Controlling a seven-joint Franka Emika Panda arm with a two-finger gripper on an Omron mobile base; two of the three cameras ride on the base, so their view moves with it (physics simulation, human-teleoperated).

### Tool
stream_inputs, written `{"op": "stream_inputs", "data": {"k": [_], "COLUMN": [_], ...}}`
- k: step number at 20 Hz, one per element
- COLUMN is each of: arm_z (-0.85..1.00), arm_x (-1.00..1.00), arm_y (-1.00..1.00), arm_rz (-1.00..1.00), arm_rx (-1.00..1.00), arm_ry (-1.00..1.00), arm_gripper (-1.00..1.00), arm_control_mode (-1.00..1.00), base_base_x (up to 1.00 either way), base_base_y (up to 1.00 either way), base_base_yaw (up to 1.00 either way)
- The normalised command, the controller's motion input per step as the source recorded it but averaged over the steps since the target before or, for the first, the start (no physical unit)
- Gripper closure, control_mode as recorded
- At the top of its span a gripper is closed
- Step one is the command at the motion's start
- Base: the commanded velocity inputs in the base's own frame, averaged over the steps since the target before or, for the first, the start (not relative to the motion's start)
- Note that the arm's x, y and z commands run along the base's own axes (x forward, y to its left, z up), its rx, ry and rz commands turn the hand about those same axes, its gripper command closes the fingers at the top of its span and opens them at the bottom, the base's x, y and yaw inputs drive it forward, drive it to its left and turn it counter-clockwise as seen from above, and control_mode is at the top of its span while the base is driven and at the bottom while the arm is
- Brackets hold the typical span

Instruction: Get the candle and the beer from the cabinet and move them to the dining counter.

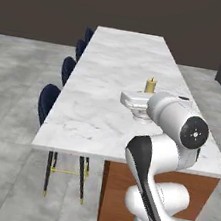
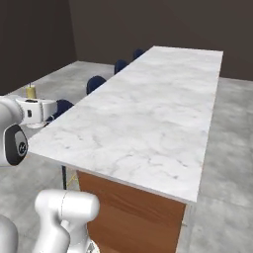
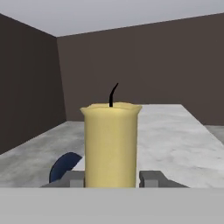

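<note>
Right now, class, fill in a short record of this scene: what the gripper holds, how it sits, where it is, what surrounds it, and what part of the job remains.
held item: candle, pale yellow, dark wick
orientation: upright
gripper: shut on the candle, one finger at each side of its base
location: held up in front of the dining counter's near end, not yet over its top
seating: dark blue chairs along the counter's left side
remaining: candle not yet released
</note>
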Motion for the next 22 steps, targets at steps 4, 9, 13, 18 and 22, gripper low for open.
{"op": "stream_inputs", "data": {"k": [4,9,13,18,22], "arm_z": [0.0,0.0,0.0,0.0,0.0], "arm_x": [0.0,0.0,0.0,0.0,0.0], "arm_y": [0.0,0.0,0.0,0.0,0.0], "arm_rz": [0.0,0.0,0.0,0.0,0.0], "arm_rx": [0.0,0.0,0.0,0.0,0.0], "arm_ry": [0.0,0.0,0.0,0.0,0.0], "arm_gripper": [1.0,1.0,1.0,1.0,1.0], "arm_control_mode": [1.0,1.0,1.0,1.0,1.0], "base_base_x": [0.39,0.47,0.4,0.32,0.29], "base_base_y": [0.93,0.89,0.72,0.64,0.62], "base_base_yaw": [-0.01,-0.09,-0.23,-0.33,-0.4]}}
